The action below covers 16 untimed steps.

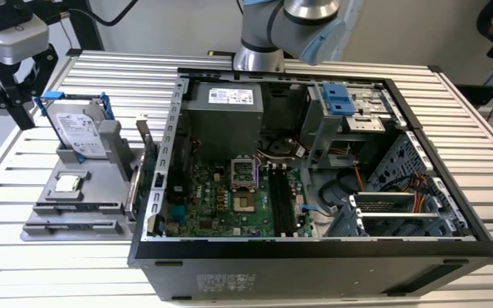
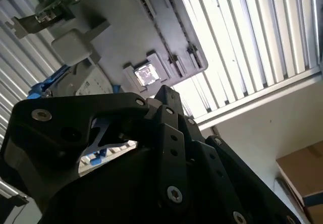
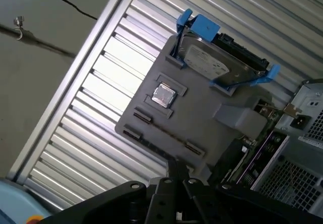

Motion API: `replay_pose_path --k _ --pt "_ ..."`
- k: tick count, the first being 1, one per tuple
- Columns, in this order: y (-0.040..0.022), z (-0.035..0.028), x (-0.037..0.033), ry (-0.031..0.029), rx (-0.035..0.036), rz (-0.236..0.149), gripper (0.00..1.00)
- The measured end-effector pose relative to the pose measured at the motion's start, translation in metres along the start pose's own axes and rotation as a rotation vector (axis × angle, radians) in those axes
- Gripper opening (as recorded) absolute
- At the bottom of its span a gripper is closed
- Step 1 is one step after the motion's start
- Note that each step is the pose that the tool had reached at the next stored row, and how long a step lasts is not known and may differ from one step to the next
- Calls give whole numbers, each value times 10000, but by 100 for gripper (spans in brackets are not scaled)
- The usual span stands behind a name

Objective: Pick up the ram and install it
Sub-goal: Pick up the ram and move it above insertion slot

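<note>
Hanging by the far corner of the tabletop on the exterior view's left, the gripper is close to a grey tray that lies along that side edge. The pincer is clenched.

The tray carries an upright hard drive in a blue frame, a small processor chip, and two long slots toward the tabletop's near edge. A thin dark strip in the slot nearest that edge looks like the ram, though this is not certain.

An expansion card stands on edge between the tray and the open computer case. The case takes up the tabletop's middle, with its motherboard exposed.

In the second wrist view the gripper's black linkage sits in front of the tray, and the processor chip lies just past its tip.

In the first wrist view the gripper is near the tray's slotted edge, by one end of the dark strip. The hard drive stands at the tray's opposite edge.
</note>
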<state>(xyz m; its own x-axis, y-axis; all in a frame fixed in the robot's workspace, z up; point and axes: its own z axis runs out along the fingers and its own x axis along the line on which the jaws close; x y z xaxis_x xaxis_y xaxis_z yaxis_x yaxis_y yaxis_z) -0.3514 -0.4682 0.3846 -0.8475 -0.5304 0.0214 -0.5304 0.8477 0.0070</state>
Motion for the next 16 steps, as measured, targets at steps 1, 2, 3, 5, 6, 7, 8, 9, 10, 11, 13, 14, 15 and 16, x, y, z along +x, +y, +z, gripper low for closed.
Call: replay_pose_path --k 1,2,3,5,6,7,8,9,10,11,13,14,15,16 --pt "0 0 0 4 8 -133 0" --pt "0 0 0 8 16 -260 0" --pt "0 1 0 11 23 -392 0" --pt "0 0 0 19 37 -661 0" --pt "1 0 -1 22 44 -793 0" --pt "1 0 -1 26 51 -922 0" --pt "1 0 -1 29 59 -1048 0" --pt "1 0 -1 33 65 -1169 0" --pt "1 0 -1 36 73 -1303 0" --pt "2 0 -1 40 80 -1437 0" --pt "3 0 -2 48 94 -1691 0" --pt "3 0 -2 51 101 -1818 0" --pt "3 0 -2 55 109 -1944 0" --pt "4 0 -2 58 116 -2070 0"
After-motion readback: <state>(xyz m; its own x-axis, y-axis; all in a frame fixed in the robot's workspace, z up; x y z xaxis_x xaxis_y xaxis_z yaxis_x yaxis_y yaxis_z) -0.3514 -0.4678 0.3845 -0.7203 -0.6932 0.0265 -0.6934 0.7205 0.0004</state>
